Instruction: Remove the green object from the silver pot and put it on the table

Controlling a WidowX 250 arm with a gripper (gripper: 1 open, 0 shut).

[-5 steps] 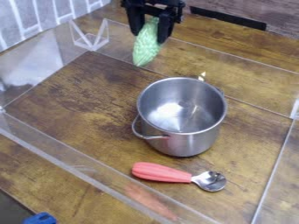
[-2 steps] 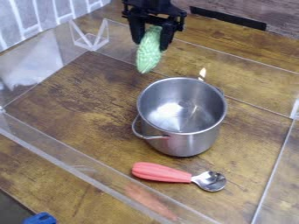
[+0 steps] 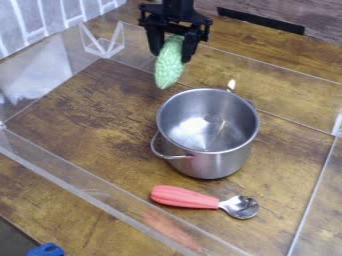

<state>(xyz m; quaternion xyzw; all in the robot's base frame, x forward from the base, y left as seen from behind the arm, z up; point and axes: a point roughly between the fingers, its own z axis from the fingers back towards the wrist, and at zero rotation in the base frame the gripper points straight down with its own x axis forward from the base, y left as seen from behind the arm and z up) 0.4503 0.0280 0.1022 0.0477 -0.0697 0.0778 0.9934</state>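
Clear acrylic walls (image 3: 104,205), reflections low down.

Pots: one, the silver pot (image 3: 207,132); one side handle (image 3: 166,151) shows distinctly on it. Spoons: one, the red-handled spoon (image 3: 201,198). Green lumps: one, the green object (image 3: 168,64). Counters: one, the wooden counter (image 3: 87,125). End effectors: one, the end effector (image 3: 173,40). Blue items: one, a blue item (image 3: 46,249) cut by the frame edge, kind undetermined. Clear walls (image 3: 100,180): more than one, exact count undetermined. Loose items of pot, spoon and green-lump kinds number three altogether, one of each.
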